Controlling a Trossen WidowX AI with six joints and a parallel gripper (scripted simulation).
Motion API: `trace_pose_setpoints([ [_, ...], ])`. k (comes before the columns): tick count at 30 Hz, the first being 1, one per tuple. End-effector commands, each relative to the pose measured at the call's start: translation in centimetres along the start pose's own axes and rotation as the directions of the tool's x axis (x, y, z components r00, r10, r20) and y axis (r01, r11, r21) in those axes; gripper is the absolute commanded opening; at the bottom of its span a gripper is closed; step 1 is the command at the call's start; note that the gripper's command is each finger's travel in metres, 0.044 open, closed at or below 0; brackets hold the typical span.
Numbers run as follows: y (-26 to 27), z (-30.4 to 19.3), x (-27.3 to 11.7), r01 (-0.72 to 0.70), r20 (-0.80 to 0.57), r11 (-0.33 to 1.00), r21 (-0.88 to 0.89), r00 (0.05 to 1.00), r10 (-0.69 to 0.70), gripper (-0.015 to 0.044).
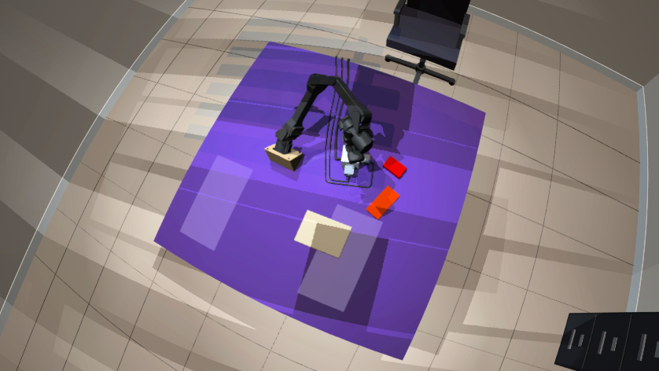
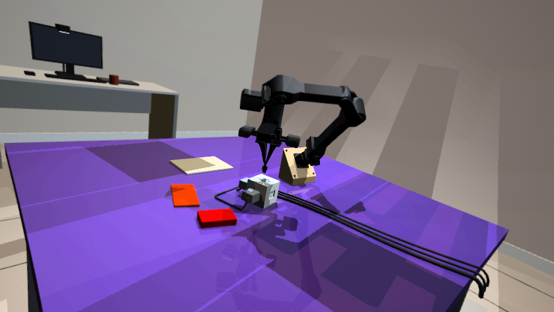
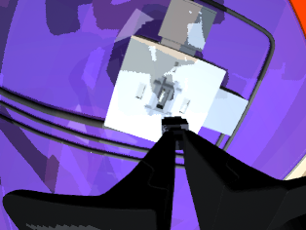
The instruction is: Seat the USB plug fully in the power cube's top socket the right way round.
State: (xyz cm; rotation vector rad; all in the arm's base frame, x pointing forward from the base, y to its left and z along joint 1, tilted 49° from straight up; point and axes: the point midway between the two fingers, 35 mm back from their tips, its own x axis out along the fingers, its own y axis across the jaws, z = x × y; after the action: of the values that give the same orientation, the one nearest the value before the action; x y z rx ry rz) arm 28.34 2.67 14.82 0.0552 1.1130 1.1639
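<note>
The white power cube [image 1: 344, 153] [image 2: 271, 194] [image 3: 128, 109] stands on the purple table. Its top socket [image 3: 164, 97] shows in the wrist view with no plug standing in it. My gripper [image 2: 264, 169] [image 3: 177, 138] points down, shut on the small dark USB plug [image 3: 174, 125], just above the cube's top and off to one side of the socket in the wrist view. A gap shows between plug and cube in the exterior view. The fingertips cover much of the plug; which way round it faces I cannot tell. In the top view the arm hides the fingertips.
A grey block [image 2: 251, 196] [image 3: 187, 24] and a pale block [image 1: 348, 170] [image 3: 226, 111] stick out from the cube's sides. Black cables [image 1: 327, 156] [image 2: 333, 217] run around it. A red box [image 1: 394, 167] [image 2: 217, 217], orange slab [image 1: 382, 202] [image 2: 185, 194] and cream slab [image 1: 322, 233] [image 2: 201, 164] lie nearby.
</note>
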Motion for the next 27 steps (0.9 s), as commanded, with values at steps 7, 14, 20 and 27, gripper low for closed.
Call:
trace_pose_setpoints([
  [7, 0.0, -0.01, 0.01, 0.0, 0.0, 0.967, -0.256, 1.0, 0.0, 0.0],
  [14, 0.0, -0.01, 0.01, 0.0, 0.0, 0.904, -0.428, 1.0, 0.0, 0.0],
  [20, 0.0, -0.01, 0.01, 0.0, 0.0, 0.826, -0.564, 1.0, 0.0, 0.0],
  [27, 0.0, -0.01, 0.01, 0.0, 0.0, 0.709, -0.705, 1.0, 0.0, 0.0],
])
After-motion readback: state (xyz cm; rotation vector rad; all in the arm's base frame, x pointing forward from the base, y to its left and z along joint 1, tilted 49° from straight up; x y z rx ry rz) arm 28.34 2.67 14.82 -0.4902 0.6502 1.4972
